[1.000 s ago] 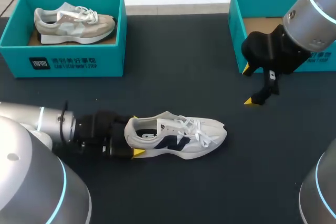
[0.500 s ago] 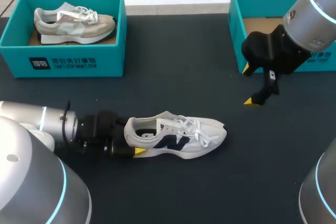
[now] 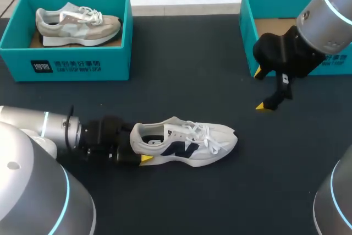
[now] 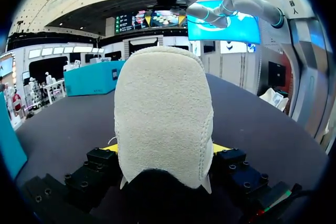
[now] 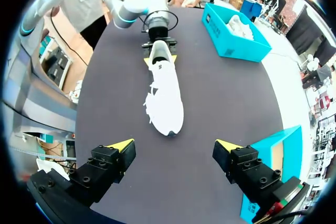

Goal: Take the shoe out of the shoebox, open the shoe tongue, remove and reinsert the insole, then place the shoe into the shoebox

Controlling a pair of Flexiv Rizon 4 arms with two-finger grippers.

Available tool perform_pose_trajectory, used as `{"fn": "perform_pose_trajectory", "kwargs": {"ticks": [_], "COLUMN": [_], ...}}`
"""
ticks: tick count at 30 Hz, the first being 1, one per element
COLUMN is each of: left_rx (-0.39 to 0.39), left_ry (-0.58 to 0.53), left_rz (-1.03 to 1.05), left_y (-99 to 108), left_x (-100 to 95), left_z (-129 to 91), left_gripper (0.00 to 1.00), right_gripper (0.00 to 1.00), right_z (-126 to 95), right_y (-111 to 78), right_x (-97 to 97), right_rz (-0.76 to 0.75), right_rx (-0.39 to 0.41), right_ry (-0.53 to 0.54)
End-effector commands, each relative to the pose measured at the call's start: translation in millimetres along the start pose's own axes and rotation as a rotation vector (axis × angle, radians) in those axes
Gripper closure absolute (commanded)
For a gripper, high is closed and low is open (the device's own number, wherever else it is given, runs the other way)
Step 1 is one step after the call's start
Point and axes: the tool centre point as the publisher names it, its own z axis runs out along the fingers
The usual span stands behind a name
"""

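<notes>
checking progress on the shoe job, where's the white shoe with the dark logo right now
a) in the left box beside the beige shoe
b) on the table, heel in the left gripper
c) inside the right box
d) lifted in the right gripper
b: the white shoe lies on the table, its heel clamped in the left gripper.

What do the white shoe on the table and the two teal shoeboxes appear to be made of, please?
White shoe: heel looks like off-white suede, matte and napped with stitched seams, in the left wrist view; the toe seems smoother fabric, unconfirmed. Left shoebox and right shoebox: likely cardboard, matte teal outside; bare brown board shows inside the right one.
</notes>
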Motion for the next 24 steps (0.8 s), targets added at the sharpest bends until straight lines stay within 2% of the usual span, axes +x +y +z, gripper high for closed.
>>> {"fn": "perform_pose_trajectory", "kwargs": {"ticks": [1, 6, 9, 15, 17, 20, 21, 22, 24], "left_rx": [-0.002, -0.002, -0.002, -0.002, -0.002, -0.002, -0.002, -0.002, -0.002], "left_ry": [0.0, 0.0, 0.0, 0.0, 0.0, 0.0, 0.0, 0.0, 0.0], "left_rz": [-0.001, -0.001, -0.001, -0.001, -0.001, -0.001, -0.001, -0.001, -0.001], "left_y": [1.2, 1.2, 1.2, 1.2, 1.2, 1.2, 1.2, 1.2, 1.2], "left_x": [2.0, 2.0, 2.0, 2.0, 2.0, 2.0, 2.0, 2.0, 2.0], "left_z": [-0.9, -0.9, -0.9, -0.9, -0.9, -0.9, -0.9, -0.9, -0.9], "left_gripper": [1.0, 1.0, 1.0, 1.0, 1.0, 1.0, 1.0, 1.0, 1.0], "right_gripper": [0.0, 0.0, 0.0, 0.0, 0.0, 0.0, 0.0, 0.0, 0.0], "right_z": [1.6, 3.8, 11.4, 19.3, 28.0, 41.2, 44.6, 50.1, 55.7], "right_y": [1.0, 3.5, 21.8, 65.2, 83.6, 97.6, 100.5, 106.3, 115.5], "right_x": [-1.0, -1.3, -2.0, -2.8, -1.5, 0.6, -0.9, -2.9, -6.3], "right_rz": [0.0, 0.03, 0.138, 0.418, 0.563, 0.761, 0.764, 0.822, 0.808], "right_rx": [0.003, 0.0, -0.061, -0.017, 0.049, -0.009, -0.007, 0.037, 0.054], "right_ry": [0.001, -0.005, -0.066, -0.21, -0.231, -0.278, -0.279, -0.304, -0.302]}}
